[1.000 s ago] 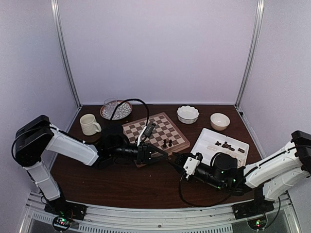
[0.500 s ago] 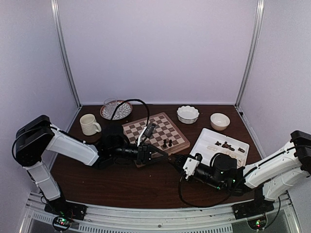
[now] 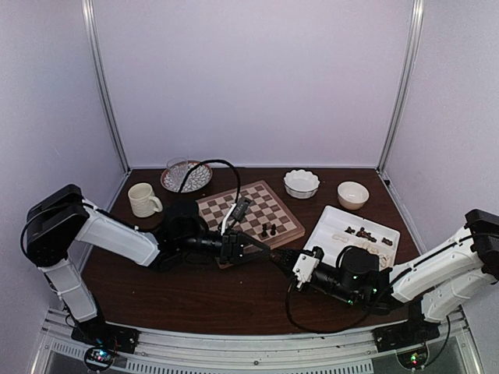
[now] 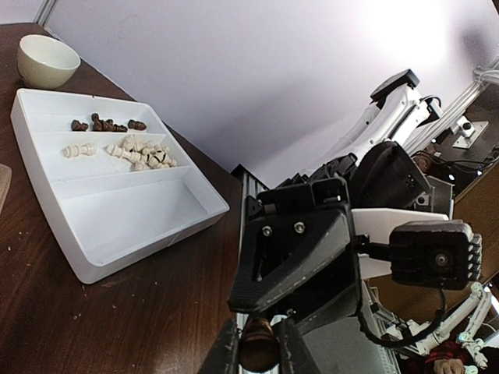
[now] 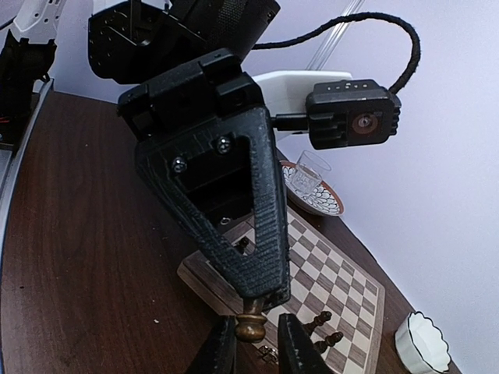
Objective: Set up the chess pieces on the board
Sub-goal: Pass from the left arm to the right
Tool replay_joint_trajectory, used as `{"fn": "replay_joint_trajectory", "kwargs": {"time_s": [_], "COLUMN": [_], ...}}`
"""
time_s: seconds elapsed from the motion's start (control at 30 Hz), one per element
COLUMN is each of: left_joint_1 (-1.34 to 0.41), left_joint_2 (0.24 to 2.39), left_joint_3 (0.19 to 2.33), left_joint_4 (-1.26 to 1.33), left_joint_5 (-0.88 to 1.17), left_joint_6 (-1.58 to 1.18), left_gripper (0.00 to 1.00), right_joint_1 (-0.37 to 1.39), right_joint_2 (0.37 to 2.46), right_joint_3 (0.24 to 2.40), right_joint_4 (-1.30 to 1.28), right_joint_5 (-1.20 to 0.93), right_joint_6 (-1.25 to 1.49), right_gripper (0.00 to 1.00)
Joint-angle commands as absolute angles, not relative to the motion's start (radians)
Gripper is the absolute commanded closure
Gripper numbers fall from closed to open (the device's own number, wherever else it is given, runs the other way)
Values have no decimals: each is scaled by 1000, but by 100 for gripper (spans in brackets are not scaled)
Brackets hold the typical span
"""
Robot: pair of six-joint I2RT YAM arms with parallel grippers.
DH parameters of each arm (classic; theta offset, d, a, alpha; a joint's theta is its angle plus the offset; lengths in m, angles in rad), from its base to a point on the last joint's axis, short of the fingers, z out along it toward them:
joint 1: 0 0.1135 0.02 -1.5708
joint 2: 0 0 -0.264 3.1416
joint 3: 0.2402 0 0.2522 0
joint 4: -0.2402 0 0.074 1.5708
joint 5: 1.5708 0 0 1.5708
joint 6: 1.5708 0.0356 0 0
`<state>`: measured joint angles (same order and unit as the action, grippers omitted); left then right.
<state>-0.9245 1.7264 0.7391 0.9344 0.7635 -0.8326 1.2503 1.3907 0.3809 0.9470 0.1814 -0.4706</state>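
Observation:
The two grippers meet tip to tip in front of the board [image 3: 292, 228]. My left gripper [image 4: 257, 352] is shut on a dark brown chess piece [image 4: 258, 343], holding it by its upper part. In the right wrist view that piece's round base [image 5: 251, 326] hangs below the left gripper's black fingers [image 5: 257, 234], and my right gripper [image 5: 249, 344] brackets it, jaws narrow with a sliver of gap on one side. A few dark pieces [image 3: 268, 230] stand on the board. The white tray [image 4: 117, 226] holds dark pieces [image 4: 105, 124] and cream pieces [image 4: 136, 152].
A cream mug [image 3: 143, 199] and a patterned plate with a glass [image 3: 185, 178] stand behind the left arm. A fluted white bowl [image 3: 301, 183] and a plain bowl [image 3: 352, 195] sit at the back right. The tray [image 3: 331, 216] lies right of the board.
My right gripper's jaws have narrowed around the base of the piece. The left gripper has kept its hold, and both arms have barely moved.

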Motion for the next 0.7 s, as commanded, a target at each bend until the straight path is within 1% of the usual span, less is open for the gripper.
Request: {"fn": "replay_joint_trajectory", "kwargs": {"time_s": [0.0, 0.1, 0.23, 0.27, 0.3, 0.33, 0.37, 0.47, 0.57, 0.63, 0.67], "left_joint_1": [-928, -928, -927, -928, -928, -928, -928, -925, -919, -917, -917], "left_joint_2": [1744, 1745, 1748, 1747, 1745, 1740, 1732, 1682, 1607, 1543, 1510], "left_joint_3": [762, 762, 765, 763, 760, 754, 740, 693, 642, 608, 598], "left_joint_4": [986, 984, 982, 982, 982, 983, 988, 985, 957, 920, 885], "left_joint_5": [782, 780, 781, 779, 776, 763, 751, 686, 602, 543, 515], "left_joint_6": [-836, -836, -836, -836, -833, -824, -813, -751, -682, -627, -594], "left_gripper": [94, 94, 93, 91, 87, 77, 73, 55, 42, 32, 28], "right_joint_1": [1255, 1255, 1257, 1256, 1256, 1256, 1257, 1256, 1255, 1255, 1254], "right_joint_2": [1395, 1389, 1385, 1381, 1376, 1370, 1362, 1336, 1310, 1294, 1286], "right_joint_3": [397, 394, 395, 396, 398, 402, 404, 414, 421, 430, 435], "right_joint_4": [959, 956, 949, 943, 933, 918, 900, 845, 794, 750, 725], "right_joint_5": [172, 170, 169, 170, 171, 178, 183, 196, 214, 230, 237], "right_joint_6": [-469, -471, -473, -474, -473, -469, -463, -444, -421, -407, -401], "right_gripper": [80, 81, 86, 88, 89, 90, 91, 95, 100, 100, 100]}}
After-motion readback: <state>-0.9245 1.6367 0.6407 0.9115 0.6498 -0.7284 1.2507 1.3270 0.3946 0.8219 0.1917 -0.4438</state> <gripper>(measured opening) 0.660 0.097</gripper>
